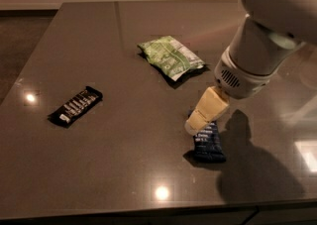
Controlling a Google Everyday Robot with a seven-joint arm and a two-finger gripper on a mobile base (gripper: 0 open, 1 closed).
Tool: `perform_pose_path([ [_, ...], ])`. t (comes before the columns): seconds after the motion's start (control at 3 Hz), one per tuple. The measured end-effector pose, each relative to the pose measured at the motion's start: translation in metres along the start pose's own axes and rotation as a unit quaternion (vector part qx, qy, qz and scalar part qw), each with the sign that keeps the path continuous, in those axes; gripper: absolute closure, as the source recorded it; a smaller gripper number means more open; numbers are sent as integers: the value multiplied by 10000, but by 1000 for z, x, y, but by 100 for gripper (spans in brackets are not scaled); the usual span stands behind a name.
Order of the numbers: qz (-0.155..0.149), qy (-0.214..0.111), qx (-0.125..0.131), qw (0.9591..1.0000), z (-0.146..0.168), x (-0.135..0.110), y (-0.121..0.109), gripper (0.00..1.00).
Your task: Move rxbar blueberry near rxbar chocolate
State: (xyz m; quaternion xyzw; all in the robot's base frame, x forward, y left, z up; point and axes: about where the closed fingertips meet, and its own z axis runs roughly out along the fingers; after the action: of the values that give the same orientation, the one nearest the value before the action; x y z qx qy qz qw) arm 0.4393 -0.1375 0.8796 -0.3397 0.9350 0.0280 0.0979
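The rxbar blueberry [209, 143] is a dark blue flat wrapper lying on the dark table at the front right. My gripper [198, 123] hangs from the white arm at the right and its cream fingers cover the bar's far end. The rxbar chocolate [76, 106] is a black wrapper with white text lying at the left of the table, far from the blue bar.
A green-and-white bag [170, 58] lies at the middle back of the table [124, 169]. The table's front edge runs well below the blue bar. The arm's shadow falls on the front right.
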Motion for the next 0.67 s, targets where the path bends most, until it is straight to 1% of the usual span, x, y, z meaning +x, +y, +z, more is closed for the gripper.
perform_pose_path([
  [0.33, 131, 89, 9, 9999, 6, 1, 6, 0],
  [0.67, 140, 242, 38, 9996, 17, 4, 13, 0],
])
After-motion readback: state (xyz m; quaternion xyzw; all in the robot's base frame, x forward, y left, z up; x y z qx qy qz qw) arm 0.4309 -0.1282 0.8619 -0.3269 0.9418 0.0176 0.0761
